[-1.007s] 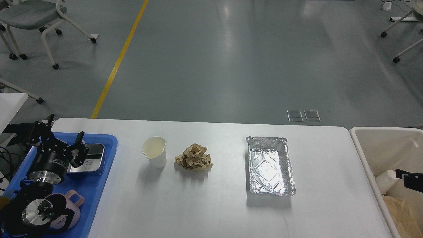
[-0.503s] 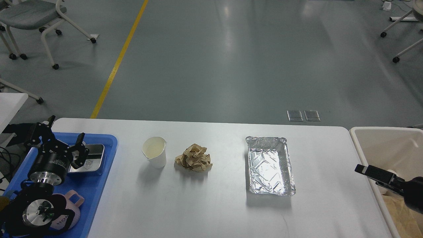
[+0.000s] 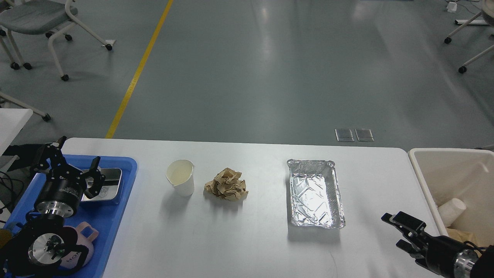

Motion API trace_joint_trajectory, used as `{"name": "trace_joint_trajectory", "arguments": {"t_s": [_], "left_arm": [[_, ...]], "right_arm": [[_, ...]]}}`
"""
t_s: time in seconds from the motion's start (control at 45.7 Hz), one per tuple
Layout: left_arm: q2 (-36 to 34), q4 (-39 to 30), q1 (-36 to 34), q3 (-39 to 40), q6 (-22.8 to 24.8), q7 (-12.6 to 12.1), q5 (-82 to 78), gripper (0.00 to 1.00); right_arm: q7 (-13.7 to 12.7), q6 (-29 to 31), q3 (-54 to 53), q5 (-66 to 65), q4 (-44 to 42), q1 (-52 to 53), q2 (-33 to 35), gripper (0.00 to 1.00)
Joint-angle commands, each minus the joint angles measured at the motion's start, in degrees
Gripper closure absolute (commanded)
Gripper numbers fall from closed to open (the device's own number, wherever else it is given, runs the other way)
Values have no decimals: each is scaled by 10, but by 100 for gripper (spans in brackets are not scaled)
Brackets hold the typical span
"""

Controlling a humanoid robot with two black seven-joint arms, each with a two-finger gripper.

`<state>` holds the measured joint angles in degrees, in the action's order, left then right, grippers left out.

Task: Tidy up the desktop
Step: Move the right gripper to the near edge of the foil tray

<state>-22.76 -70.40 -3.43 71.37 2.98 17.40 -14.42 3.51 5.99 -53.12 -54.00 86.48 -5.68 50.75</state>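
The white desktop holds a white paper cup, a crumpled brown paper ball and an empty foil tray. My left gripper is open and empty above the blue tray, over a small steel dish. My right gripper is open and empty low over the desktop's right front, to the right of the foil tray and apart from it.
A pink mug lies in the blue tray under my left arm. A cream-white bin stands at the desktop's right edge with a paper cup and brown paper inside. Chairs stand on the floor behind.
My right gripper has moved left and toward the front, from over the bin to above the desktop's right side. My left gripper has barely shifted.
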Motion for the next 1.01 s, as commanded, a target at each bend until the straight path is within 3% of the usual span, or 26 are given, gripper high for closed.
{"name": "trace_joint_trajectory", "arguments": {"t_s": [0.0,0.263,0.591,0.985], "left_arm": [[0,-1,0,-6,-1,0,0,4],[1,0,0,-6,-1,3,0,4],[10,-1,0,-6,-2,0,0,4],[20,-1,-3,-19,-2,0,0,4]], "right_arm": [[-12,-3,0,15,9,-13,-37,0],[-34,-12,0,15,11,-14,-111,0],[-38,-41,4,16,2,28,-209,0],[-39,-44,6,16,-48,41,-251,0]]}}
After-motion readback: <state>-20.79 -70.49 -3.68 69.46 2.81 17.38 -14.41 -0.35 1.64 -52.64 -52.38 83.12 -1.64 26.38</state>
